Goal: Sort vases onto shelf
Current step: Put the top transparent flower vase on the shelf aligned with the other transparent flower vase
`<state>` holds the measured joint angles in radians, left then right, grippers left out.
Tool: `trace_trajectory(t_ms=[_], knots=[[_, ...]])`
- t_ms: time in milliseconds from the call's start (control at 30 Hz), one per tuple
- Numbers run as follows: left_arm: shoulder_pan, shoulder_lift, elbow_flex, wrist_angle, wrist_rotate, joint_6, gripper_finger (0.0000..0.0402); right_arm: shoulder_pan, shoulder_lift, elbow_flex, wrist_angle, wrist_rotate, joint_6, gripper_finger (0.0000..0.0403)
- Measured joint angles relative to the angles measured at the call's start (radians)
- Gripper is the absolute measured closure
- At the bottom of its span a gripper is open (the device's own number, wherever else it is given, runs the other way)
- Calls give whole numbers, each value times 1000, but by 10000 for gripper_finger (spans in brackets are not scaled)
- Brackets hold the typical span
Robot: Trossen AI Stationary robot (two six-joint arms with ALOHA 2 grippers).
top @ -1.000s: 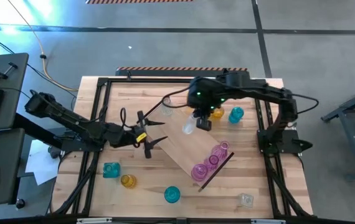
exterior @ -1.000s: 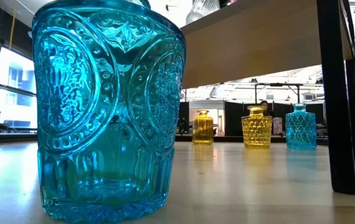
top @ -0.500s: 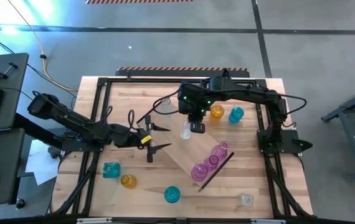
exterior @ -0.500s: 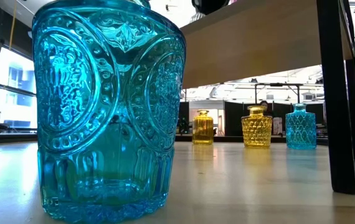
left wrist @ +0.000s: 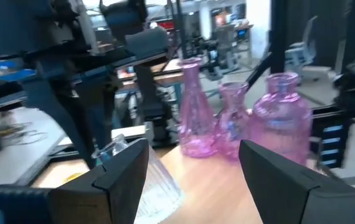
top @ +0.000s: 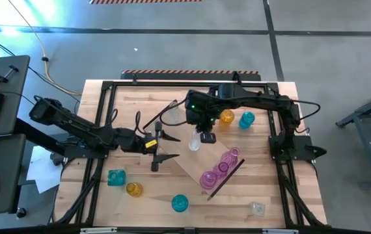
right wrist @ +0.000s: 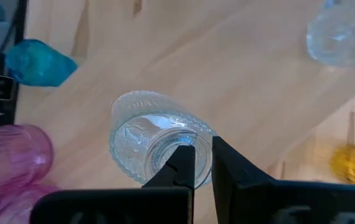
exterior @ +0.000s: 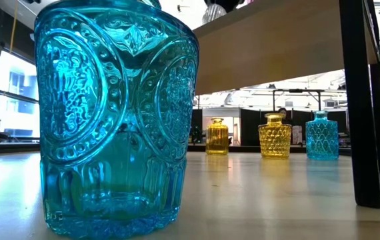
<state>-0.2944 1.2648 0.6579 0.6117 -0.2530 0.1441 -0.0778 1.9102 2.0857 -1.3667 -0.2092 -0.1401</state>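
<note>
Right gripper (top: 198, 138) clenching clear vase (top: 194, 140) by neck, hanging over middle of shelf (top: 192, 160). Three pink vases (top: 219, 169) sitting at 4 o'clock end. Left gripper (top: 164, 146) gaping empty nearby. Others waiting on table (top: 153, 188): mostly unsorted.

3 pink vases (top: 219, 169) crowd shelf's (top: 192, 159) end.

Even overhead light on my table (top: 140, 97), soft shadows only. Blue-white glare on the floor, top left of the high view. Low view: big teal vase (exterior: 113, 120) glows, backlit by bright windows at left; far vases sharp enough. My left wrist view is motion-blurred, pink vases (left wrist: 240, 112) smeared. Right wrist view is soft-focus.
</note>
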Motion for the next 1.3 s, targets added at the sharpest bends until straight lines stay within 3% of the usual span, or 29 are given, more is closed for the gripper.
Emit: trace_trajectory(t_ms=[233, 633, 1300], knots=[[14, 79, 8, 96, 60, -8, 161, 8, 0, 0, 50, -11, -18, 402], [29, 202, 101, 95, 117, -2, 161, 27, 21, 2, 53, -24, -45, 402], [85, 224, 111, 41, 167, -54, 161, 39, 53, 2, 69, -35, -71, 402]])
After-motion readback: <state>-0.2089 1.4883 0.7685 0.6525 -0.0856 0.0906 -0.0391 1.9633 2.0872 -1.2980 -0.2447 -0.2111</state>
